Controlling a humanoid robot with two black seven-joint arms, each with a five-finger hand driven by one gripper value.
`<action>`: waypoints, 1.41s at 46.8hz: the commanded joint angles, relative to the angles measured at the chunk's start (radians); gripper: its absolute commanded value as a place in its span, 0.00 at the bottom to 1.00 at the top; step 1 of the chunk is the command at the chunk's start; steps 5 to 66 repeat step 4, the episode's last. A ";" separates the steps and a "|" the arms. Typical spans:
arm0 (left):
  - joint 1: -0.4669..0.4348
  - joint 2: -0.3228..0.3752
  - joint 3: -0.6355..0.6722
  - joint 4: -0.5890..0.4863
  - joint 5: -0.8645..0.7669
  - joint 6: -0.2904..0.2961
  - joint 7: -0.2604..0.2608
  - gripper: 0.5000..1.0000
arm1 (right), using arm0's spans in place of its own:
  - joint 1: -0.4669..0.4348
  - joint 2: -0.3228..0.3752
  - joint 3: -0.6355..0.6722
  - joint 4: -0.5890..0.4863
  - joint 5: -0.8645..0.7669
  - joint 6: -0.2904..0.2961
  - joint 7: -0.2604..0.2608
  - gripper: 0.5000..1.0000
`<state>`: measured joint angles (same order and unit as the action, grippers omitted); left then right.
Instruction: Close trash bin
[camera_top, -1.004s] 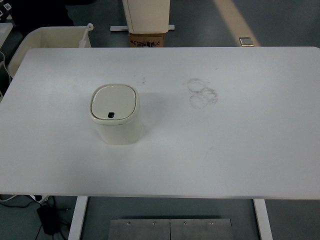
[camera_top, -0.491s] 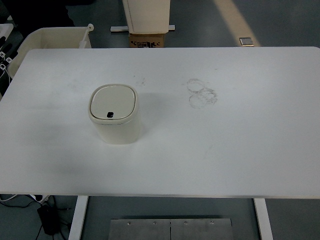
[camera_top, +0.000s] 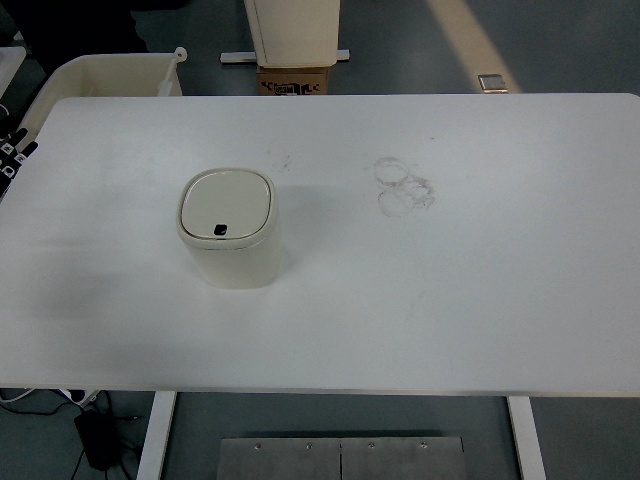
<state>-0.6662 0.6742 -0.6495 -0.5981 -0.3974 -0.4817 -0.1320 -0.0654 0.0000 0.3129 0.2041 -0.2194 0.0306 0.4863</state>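
A small cream trash bin (camera_top: 232, 250) stands upright on the white table (camera_top: 450, 290), left of the middle. Its lid (camera_top: 227, 203) lies flat on top, with a small dark button near its front edge. A small part of my left hand (camera_top: 10, 152) shows at the picture's left edge, over the table's far left side and well apart from the bin. It touches nothing that I can see. My right arm is out of view.
Faint ring marks (camera_top: 405, 186) stain the table right of the bin. Beyond the far edge stand a cream tub (camera_top: 100, 72) at the left and a cardboard box (camera_top: 294, 80) under a white cabinet.
My left hand has come into view at the left edge and moved down along it, towards the near side. The bin has not moved.
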 joint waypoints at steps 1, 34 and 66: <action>0.000 -0.004 0.001 0.000 0.002 0.000 0.000 1.00 | -0.001 0.000 0.000 0.000 0.000 0.000 0.000 0.98; 0.002 -0.004 0.001 0.000 0.002 0.000 0.000 1.00 | -0.002 0.000 0.000 0.000 0.000 0.000 0.006 0.98; 0.002 -0.004 0.001 0.000 0.002 0.000 0.000 1.00 | -0.002 0.000 0.000 0.000 0.000 0.000 0.006 0.98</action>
